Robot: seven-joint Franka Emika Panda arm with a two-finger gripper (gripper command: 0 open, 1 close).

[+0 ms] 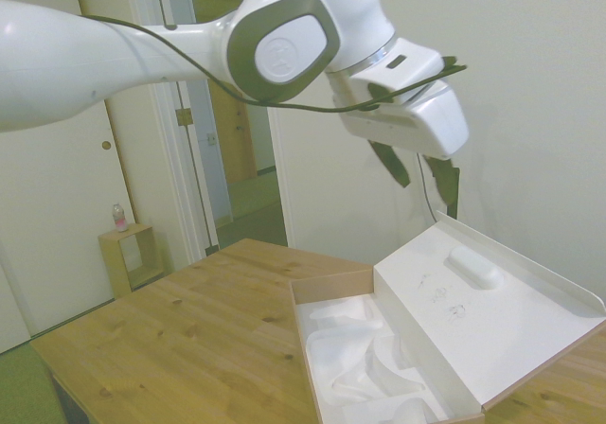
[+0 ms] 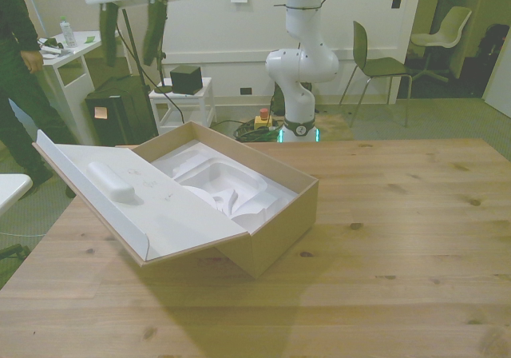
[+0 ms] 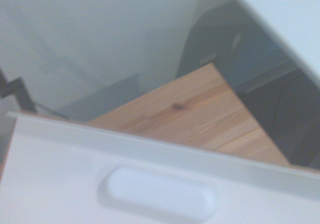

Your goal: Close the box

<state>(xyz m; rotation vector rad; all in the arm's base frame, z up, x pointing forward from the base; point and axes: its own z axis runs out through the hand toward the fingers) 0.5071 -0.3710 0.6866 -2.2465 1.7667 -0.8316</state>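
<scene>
The box (image 2: 263,230) stands open on the wooden table (image 2: 399,238), toward the front view's left. It is brown outside and white inside, and a white moulded tray (image 2: 219,184) fills its bottom. The wide lid (image 2: 136,206) leans outward from the box's left side in the front view, tilted up and not lying flat. A raised oblong bump (image 2: 110,180) sits on the lid's inner face; the wrist view shows it (image 3: 159,193) from close by. The gripper (image 2: 132,30) hangs in the air above the lid's outer edge, touching nothing. Its two dark fingers (image 1: 442,184) are spread apart and hold nothing. A person (image 2: 20,78) stands at the front view's far left, beside a white desk (image 2: 68,58).
</scene>
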